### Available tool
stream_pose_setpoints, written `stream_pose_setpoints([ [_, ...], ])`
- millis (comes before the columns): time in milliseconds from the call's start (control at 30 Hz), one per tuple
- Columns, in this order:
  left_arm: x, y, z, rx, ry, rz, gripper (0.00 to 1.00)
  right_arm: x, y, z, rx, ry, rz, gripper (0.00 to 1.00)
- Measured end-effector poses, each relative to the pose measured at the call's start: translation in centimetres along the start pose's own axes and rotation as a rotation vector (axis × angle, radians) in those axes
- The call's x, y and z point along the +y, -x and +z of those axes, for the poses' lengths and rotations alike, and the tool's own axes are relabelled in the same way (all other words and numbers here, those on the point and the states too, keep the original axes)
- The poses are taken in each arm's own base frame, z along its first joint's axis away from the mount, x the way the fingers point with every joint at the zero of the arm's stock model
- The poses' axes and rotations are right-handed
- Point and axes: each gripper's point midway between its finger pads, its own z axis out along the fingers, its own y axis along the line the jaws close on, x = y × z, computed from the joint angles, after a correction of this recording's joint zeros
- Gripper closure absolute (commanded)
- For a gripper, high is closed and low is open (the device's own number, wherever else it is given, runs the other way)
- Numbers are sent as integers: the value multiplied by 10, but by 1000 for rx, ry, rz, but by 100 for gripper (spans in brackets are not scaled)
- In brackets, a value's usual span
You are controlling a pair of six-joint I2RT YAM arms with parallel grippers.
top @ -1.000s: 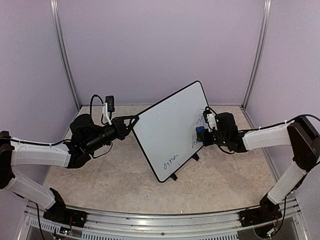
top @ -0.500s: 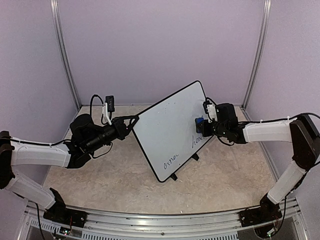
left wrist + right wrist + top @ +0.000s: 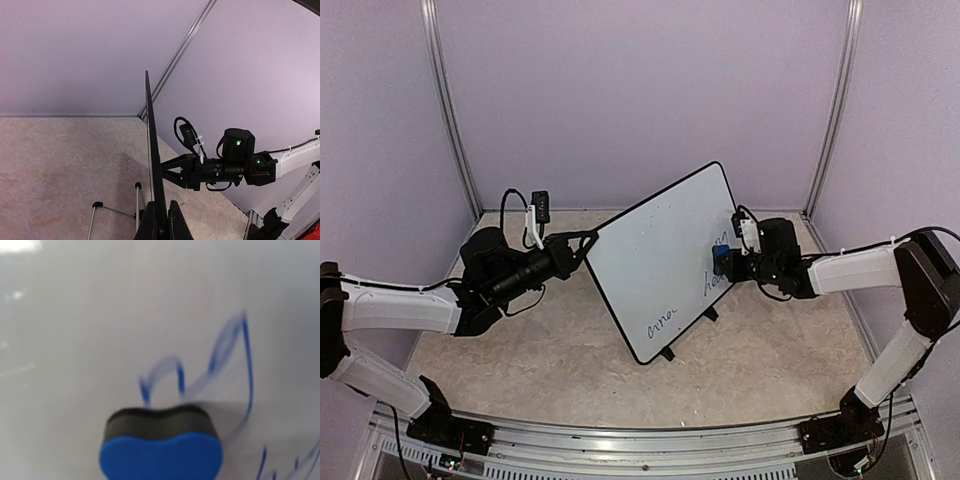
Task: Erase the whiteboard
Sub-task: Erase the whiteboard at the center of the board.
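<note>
I am pinching the whiteboard [image 3: 660, 262] with my left gripper [image 3: 588, 240], the two fingers [image 3: 175, 225] drawn tight together on its thin black rim at the left-hand edge; from my left wrist I am seeing the board edge-on, rising as a dark blade straight out of my fingertips. The board is standing near the middle of the mottled beige table [image 3: 560, 350], between my two arms, propped on its small black stand feet [image 3: 667, 353] and leaning back, with its glossy white face turned toward my right side. My right gripper [image 3: 723, 262] is reaching in from the right and is closed narrowly on a small eraser [image 3: 161, 450], blue on the back and black on the felt side, and I am pressing that felt against the right-hand part of the board's face. Through my right wrist camera the eraser is filling the lower middle of the view, and my own fingers are not showing there. Just above the felt, blue handwriting [image 3: 235, 360] is looping across the white, some strokes looking pale and streaky, and more blue marks are sitting at the lower right. From above, a second blue word [image 3: 662, 322] is lying low on the board near its bottom corner, well apart from the eraser.
</note>
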Motion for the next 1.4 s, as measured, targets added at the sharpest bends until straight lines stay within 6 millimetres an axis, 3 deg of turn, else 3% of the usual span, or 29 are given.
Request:
stream_pose_setpoints([
  [133,0,1,3,14,9,-1,100,-5,-29,-2,57,-2,9,77],
  [333,-5,1,8,39,16,13,100,-8,-32,-4,83,-22,10,77],
  [433,-7,0,10,48,27,19,100,-7,-18,-3,78,-34,5,76],
  [633,-8,-1,8,59,38,23,100,-1,38,-1,-20,-24,12,76],
  [767,-8,-1,6,64,43,27,100,2,48,1,-45,-11,20,77],
  [900,-8,-1,5,64,46,27,100,0,37,1,-52,-3,39,77],
  [1100,-8,-1,5,65,43,28,100,-15,-25,-2,45,-30,80,77],
  [1167,-9,-1,5,65,40,30,100,-17,-37,-3,69,-37,86,77],
  [1300,-10,-1,5,64,39,32,100,-20,-36,-3,73,-44,91,77],
  [1400,-10,-1,5,64,39,31,100,-19,-25,-1,65,-47,90,77],
])
